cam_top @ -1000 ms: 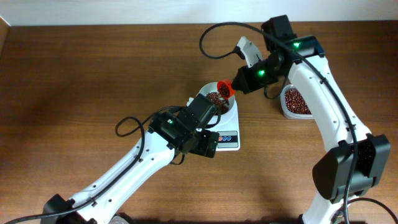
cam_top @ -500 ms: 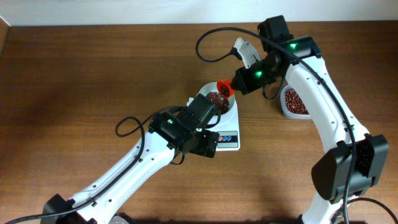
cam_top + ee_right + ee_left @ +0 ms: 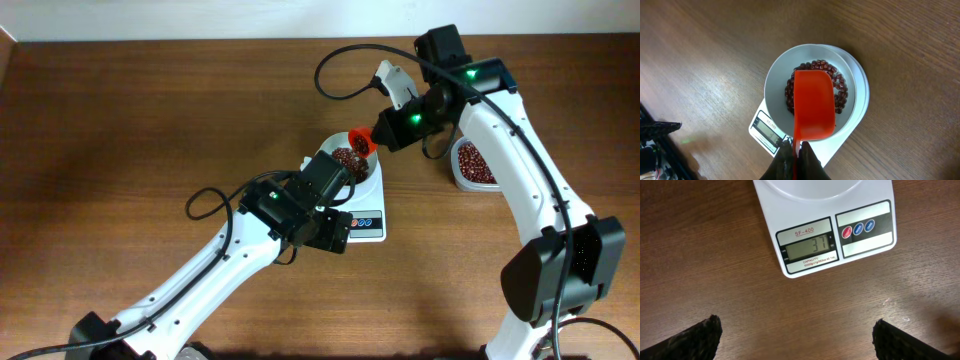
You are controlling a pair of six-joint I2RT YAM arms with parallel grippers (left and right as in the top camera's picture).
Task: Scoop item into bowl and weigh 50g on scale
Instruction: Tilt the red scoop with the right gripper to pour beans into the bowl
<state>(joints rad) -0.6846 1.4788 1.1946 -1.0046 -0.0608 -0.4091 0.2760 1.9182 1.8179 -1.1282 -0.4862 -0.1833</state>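
Thirty-seven reads on the scale (image 3: 807,248), upper centre; scarcely any shift this past second. I hold the right gripper (image 3: 796,150) clamped on the red scoop (image 3: 813,110) above beans (image 3: 841,94) in the bowl (image 3: 772,85); left gripper (image 3: 797,340) spread apart. Still short

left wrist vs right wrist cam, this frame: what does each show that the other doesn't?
Left wrist only: the scale display legibly reading 37, its three buttons, the open left gripper. Right wrist only: beans inside the bowl, the red scoop over them, the right gripper shut on its handle. Both: the scale and the wooden table; in the right wrist view the display is too small to read.
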